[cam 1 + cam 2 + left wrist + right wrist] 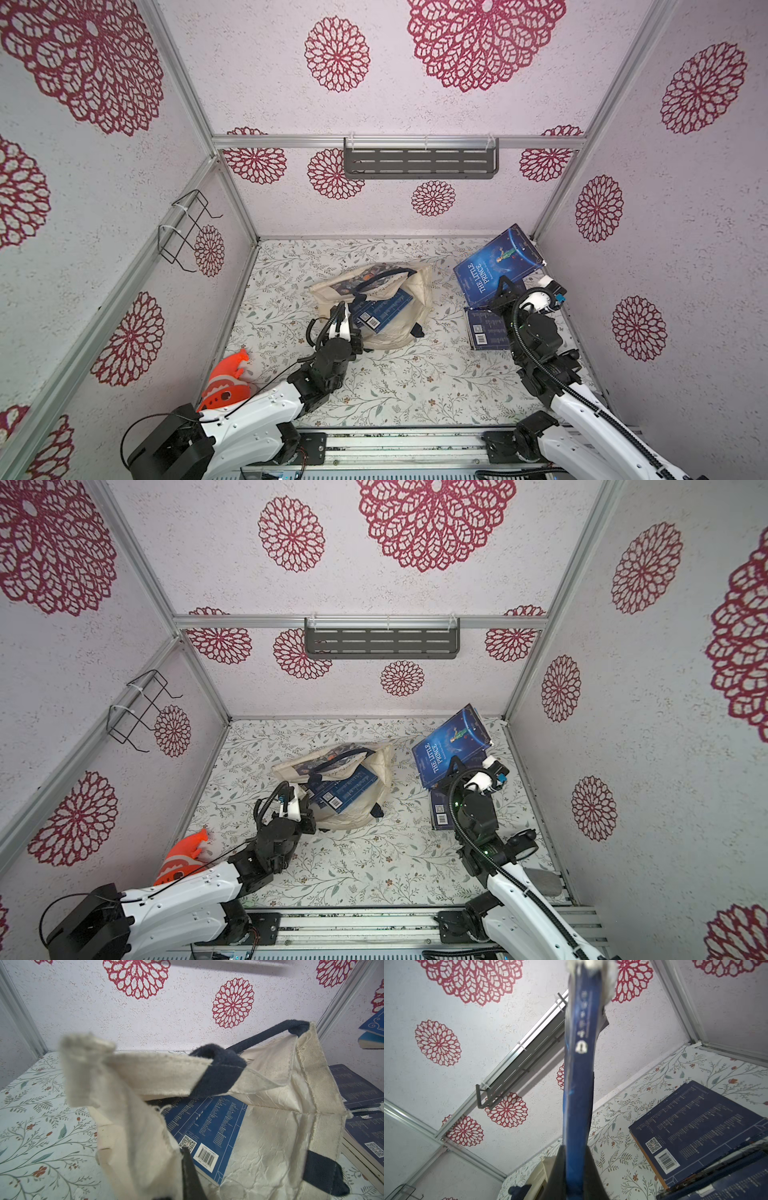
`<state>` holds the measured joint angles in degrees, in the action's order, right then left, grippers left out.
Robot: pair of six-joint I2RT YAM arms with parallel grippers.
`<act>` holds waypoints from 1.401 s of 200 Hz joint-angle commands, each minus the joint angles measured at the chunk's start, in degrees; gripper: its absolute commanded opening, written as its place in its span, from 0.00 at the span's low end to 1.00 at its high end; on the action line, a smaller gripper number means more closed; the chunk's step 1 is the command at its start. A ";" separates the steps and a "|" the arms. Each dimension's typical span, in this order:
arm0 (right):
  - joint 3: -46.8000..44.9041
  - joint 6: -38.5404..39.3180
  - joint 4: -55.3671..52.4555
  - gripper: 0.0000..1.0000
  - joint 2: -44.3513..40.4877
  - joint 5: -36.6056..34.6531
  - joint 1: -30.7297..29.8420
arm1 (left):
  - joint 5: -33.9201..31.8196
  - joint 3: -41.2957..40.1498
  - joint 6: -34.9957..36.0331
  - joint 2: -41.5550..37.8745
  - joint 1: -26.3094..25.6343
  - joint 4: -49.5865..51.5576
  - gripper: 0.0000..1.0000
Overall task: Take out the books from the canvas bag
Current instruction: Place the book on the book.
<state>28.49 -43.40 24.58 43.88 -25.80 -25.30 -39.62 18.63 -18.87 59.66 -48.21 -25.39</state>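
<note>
The left fingers (191, 1174) are pinched shut on the canvas bag (419, 291) rim, propping its mouth open so the blue book inside (380, 311) is reachable. The right fingers (556, 1178) clamp the Little Prince book (494, 262) over the stack (484, 330) on the table (374, 386), likely to add it.

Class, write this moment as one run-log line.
left gripper shut on bag; right gripper shut on raised book near stack; another book inside bag

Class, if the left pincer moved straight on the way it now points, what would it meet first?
Probably the blue book lying inside the canvas bag. The left pincer is shut on the bag's rim, so depth is unclear.
</note>
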 commanded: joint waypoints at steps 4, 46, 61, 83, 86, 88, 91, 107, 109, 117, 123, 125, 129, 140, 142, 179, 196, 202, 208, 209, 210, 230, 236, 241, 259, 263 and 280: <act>2.88 -5.72 6.38 0.00 1.60 4.00 4.28 | -0.37 1.58 0.09 -0.15 -1.10 -1.07 0.00; 2.92 -14.38 9.19 0.00 8.25 13.91 14.55 | -0.11 1.52 -0.02 -0.57 -1.08 -0.97 0.00; 2.83 -15.21 11.33 0.00 11.13 15.39 16.84 | -0.02 1.51 0.01 -0.64 -1.08 -1.07 0.00; 2.45 -20.30 13.80 0.00 15.46 19.74 21.05 | -0.02 1.49 -0.11 -0.58 -1.09 -0.98 0.00; 2.23 -20.71 14.65 0.00 16.09 20.25 21.56 | -0.02 1.54 -0.11 -0.66 -1.06 -0.98 0.00; 2.13 -20.86 15.31 0.00 16.51 20.57 21.82 | -0.02 1.55 -0.11 -0.66 -1.05 -0.96 0.00; 2.02 -21.13 16.01 0.00 17.22 20.90 22.16 | -0.09 1.50 -0.09 -0.66 -1.09 -1.02 0.00; 1.91 -21.82 18.07 0.00 20.80 21.21 23.42 | -0.20 1.50 -0.02 -0.43 -1.14 -1.07 0.00; 1.85 -22.02 18.21 0.00 21.16 21.23 23.60 | -0.22 1.49 -0.02 -0.42 -1.11 -1.02 0.00; 1.62 -22.62 18.90 0.00 22.74 21.32 24.27 | -0.29 1.54 -0.02 -0.38 -1.10 -1.07 0.00; 1.20 -22.72 19.66 0.00 23.56 20.68 24.65 | -0.35 1.52 -0.02 -0.34 -1.08 -1.07 0.00; 0.97 -22.66 19.86 0.00 23.78 20.28 24.68 | -0.37 1.50 0.00 -0.33 -1.10 -1.07 0.00; 0.66 -22.57 20.36 0.00 24.34 19.54 24.75 | -0.37 1.49 0.01 -0.28 -1.10 -1.05 0.00; 0.17 -22.60 20.62 0.00 26.07 18.32 25.02 | -0.31 1.57 -0.02 -0.03 -1.09 -1.13 0.00; 0.10 -22.61 20.60 0.00 26.28 18.24 25.10 | -0.31 1.58 -0.02 0.01 -1.05 -1.15 0.00; -2.33 -24.95 24.77 0.00 32.24 17.36 25.31 | -0.11 1.76 0.02 0.50 -1.10 -1.14 0.00; -2.83 -25.06 26.33 0.00 34.35 17.23 25.30 | -0.11 1.74 0.02 0.35 -1.10 -1.06 0.00; -2.91 -25.30 26.15 0.00 34.80 16.60 25.30 | -0.11 1.67 0.06 0.28 -1.10 -1.01 0.00; -3.04 -25.33 26.01 0.00 35.25 15.90 25.31 | -0.11 1.69 0.06 0.28 -1.06 -1.02 0.00; -3.07 -25.33 26.03 0.00 35.33 15.75 25.30 | -0.07 1.68 0.06 0.28 -1.08 -1.05 0.00; -3.08 -25.33 26.04 0.00 35.41 15.64 25.30 | -0.04 1.68 0.06 0.24 -1.09 -1.06 0.00; -2.50 -25.93 25.04 0.00 37.32 14.49 25.30 | -0.02 1.74 0.14 0.23 -1.08 -1.07 0.00; -2.26 -26.05 25.05 0.00 38.02 14.27 25.30 | -0.02 1.71 0.15 0.27 -1.06 -1.02 0.00; -2.08 -26.19 25.03 0.00 38.55 14.08 25.30 | -0.04 1.75 0.15 0.27 -1.08 -1.07 0.00; -1.61 -28.57 24.86 0.00 40.82 13.25 25.40 | 0.14 1.76 0.15 0.15 -1.05 -0.91 0.00; -1.60 -29.02 25.50 0.00 41.49 13.30 25.47 | 0.15 1.76 0.13 0.14 -1.10 -0.87 0.00; -0.93 -29.67 27.72 0.00 43.94 14.32 25.48 | 0.24 1.78 0.07 0.10 -1.08 -0.81 0.00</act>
<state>25.12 -70.61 46.11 85.62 -9.54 -0.25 -39.53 18.76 -18.87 59.94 -48.25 -25.36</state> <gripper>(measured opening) 0.102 0.069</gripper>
